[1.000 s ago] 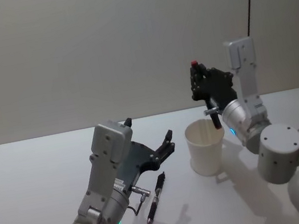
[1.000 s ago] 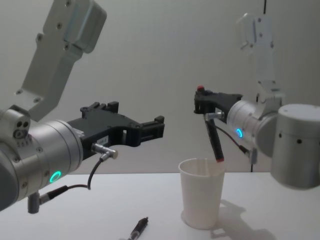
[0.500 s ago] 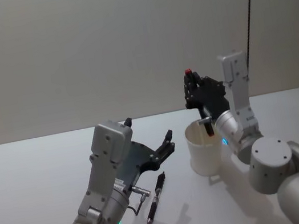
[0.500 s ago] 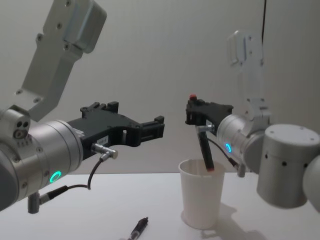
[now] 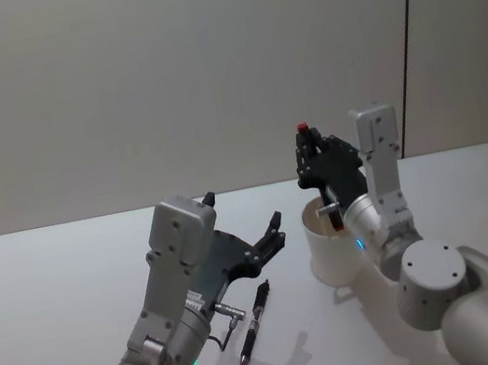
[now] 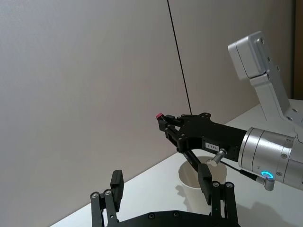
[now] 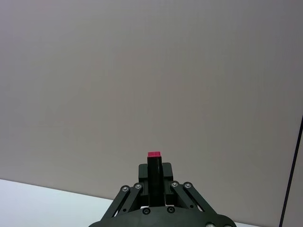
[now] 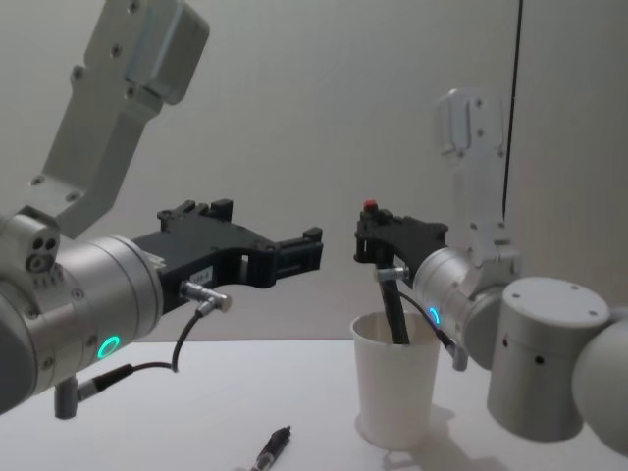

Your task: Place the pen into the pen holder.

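Pen [image 8: 392, 300] now deeper in pen holder [image 8: 395, 385]

White table [image 5: 52, 273], pen holder [image 5: 332, 250], loose pen [image 5: 255, 322]

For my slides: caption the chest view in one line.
Right gripper holds a red-capped pen tip-down in the paper cup; left gripper hovers open above a second pen on the table.
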